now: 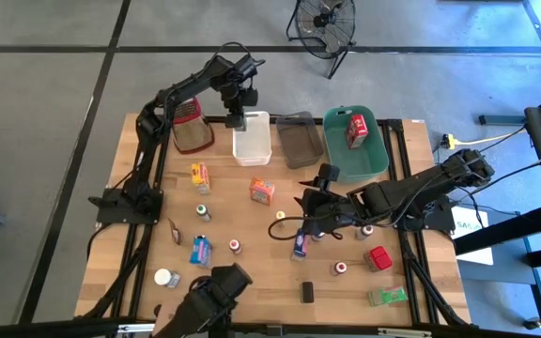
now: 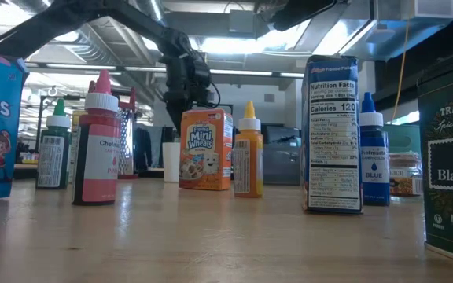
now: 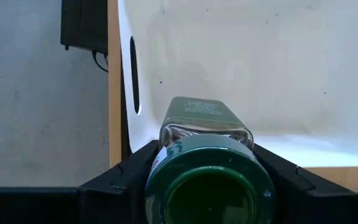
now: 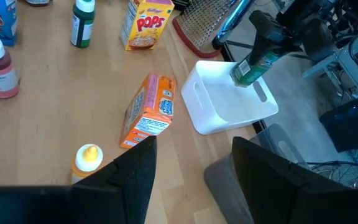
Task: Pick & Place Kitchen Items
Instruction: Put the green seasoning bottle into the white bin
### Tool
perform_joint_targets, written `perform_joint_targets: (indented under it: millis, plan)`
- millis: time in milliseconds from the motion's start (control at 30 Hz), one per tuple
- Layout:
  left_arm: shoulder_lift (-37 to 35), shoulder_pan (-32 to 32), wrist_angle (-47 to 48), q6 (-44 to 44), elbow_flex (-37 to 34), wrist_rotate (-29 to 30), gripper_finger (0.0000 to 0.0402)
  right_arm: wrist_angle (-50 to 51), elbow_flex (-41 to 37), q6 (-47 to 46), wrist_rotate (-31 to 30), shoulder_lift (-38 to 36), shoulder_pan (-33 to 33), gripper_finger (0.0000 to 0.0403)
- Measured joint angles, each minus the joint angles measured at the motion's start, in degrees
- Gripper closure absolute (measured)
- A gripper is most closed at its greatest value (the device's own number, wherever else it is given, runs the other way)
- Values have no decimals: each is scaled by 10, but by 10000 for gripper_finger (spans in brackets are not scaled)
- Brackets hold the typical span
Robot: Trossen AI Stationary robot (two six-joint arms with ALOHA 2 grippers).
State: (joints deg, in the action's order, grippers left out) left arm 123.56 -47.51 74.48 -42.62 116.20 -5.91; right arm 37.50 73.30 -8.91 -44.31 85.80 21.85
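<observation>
My left gripper (image 1: 236,118) hangs over the white bin (image 1: 252,141) at the table's far edge, shut on a glass jar with a dark green cap (image 3: 207,180). The right wrist view shows that jar (image 4: 250,67) just inside the bin's far rim. My right gripper (image 4: 191,177) stands open over the middle of the table with nothing between its fingers. Below it, an orange cereal box (image 4: 149,112) and a yellow-capped bottle (image 4: 87,160) stand upright. More little bottles and boxes stand scattered on the wood. My left gripper pinches the jar at its green cap end (image 3: 166,163) between its two fingers (image 3: 126,177), one on each side. The fingers come from above, pointing down. The jar hangs below them, bottom end (image 3: 197,111) down and slightly tilted, reaching into the white bin (image 3: 260,62).
A red-rimmed wire basket (image 1: 192,133) stands left of the white bin. To its right are a grey bin (image 1: 299,141) and a green bin (image 1: 369,160) with a red box (image 1: 357,130) inside. A blue box (image 1: 301,244) stands close to my right gripper (image 1: 310,208).
</observation>
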Motion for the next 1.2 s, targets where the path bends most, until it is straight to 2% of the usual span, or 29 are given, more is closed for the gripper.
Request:
perform_joint_targets:
  millis: [767,900,1200]
  plan:
    - [2,2,-30,15,-5,-2,190,0,0,0,0,0,0,192]
    - [2,2,-31,14,-20,-21,191,0,0,0,0,0,0,192]
    - [2,1,-45,10,-43,-13,193,0,0,0,0,0,0,192]
